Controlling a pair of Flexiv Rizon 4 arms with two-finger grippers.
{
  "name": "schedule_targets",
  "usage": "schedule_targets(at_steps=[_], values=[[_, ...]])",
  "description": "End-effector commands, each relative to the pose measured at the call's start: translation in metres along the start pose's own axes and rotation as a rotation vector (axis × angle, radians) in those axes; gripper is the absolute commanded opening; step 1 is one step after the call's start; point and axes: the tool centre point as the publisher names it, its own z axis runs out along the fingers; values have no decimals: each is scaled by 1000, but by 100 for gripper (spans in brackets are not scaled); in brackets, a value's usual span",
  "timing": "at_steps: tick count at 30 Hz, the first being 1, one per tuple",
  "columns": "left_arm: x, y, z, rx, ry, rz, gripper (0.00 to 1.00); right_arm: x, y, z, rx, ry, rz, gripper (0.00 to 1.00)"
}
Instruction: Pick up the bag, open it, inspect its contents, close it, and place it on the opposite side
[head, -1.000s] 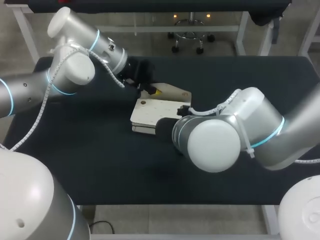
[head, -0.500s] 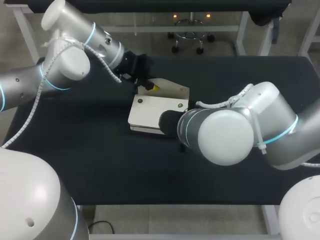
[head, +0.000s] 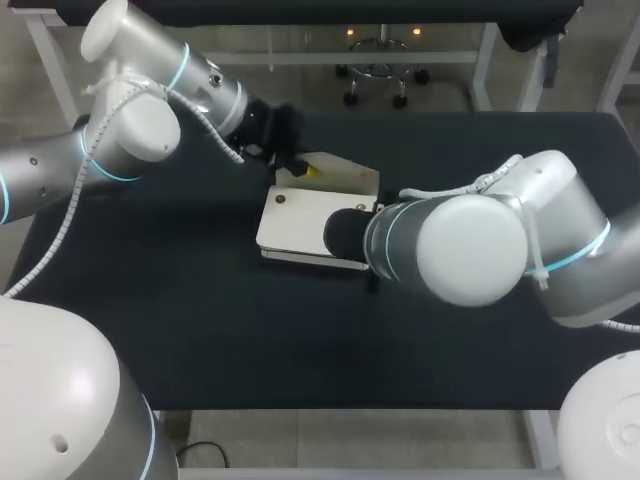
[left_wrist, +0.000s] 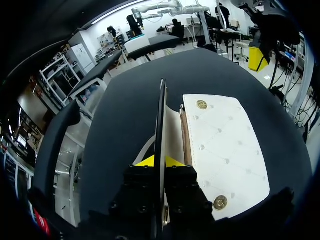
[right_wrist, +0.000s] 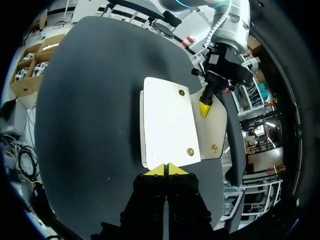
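A white bag (head: 305, 225) with two brass snaps lies flat in the middle of the black table (head: 180, 320). Its flap (head: 345, 178) is folded back on the far side. In the left wrist view the flap (left_wrist: 161, 120) runs edge-on between the yellow tips of my left gripper (left_wrist: 161, 161), which is shut on it, with the bag's body (left_wrist: 225, 150) beside it. My right gripper (right_wrist: 166, 170) is shut, its tips together at the bag's (right_wrist: 167, 122) right edge. The right wrist view also shows my left gripper (right_wrist: 205, 107) on the flap (right_wrist: 214, 132). In the head view my right arm hides its own fingers.
My right arm's bulky elbow (head: 470, 250) hangs over the table just right of the bag. Bare black tabletop lies to the left (head: 150, 260) and to the far right (head: 560, 160) of the bag.
My right gripper has gone from open to shut while its arm shifted towards the bag's right end. The left arm drew back a little with the flap, and the bag slid slightly left.
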Motion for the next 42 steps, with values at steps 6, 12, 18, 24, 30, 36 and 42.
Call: schedule_targets(at_steps=[6, 12, 18, 24, 30, 36, 42], values=[[10, -20, -27, -46, -19, 2, 0, -37, 17, 1, 22, 121, -29, 0], [18, -29, -37, -52, -15, 12, 0, -48, 21, 3, 25, 127, -45, 0], [23, -32, -40, -20, 35, -27, 0, -59, 24, 5, 8, 117, -53, 0], [23, -32, -46, 44, 97, -161, 0, -64, 25, 9, 6, 110, -58, 0], [22, -32, -48, 63, 129, -207, 0, -67, 28, 7, 1, 99, -67, 0], [22, -32, -48, 63, 129, -207, 0, -71, 31, 5, 12, 61, -88, 0], [30, -37, -46, 32, 93, -173, 0, -71, 34, 11, 27, 36, -107, 0]])
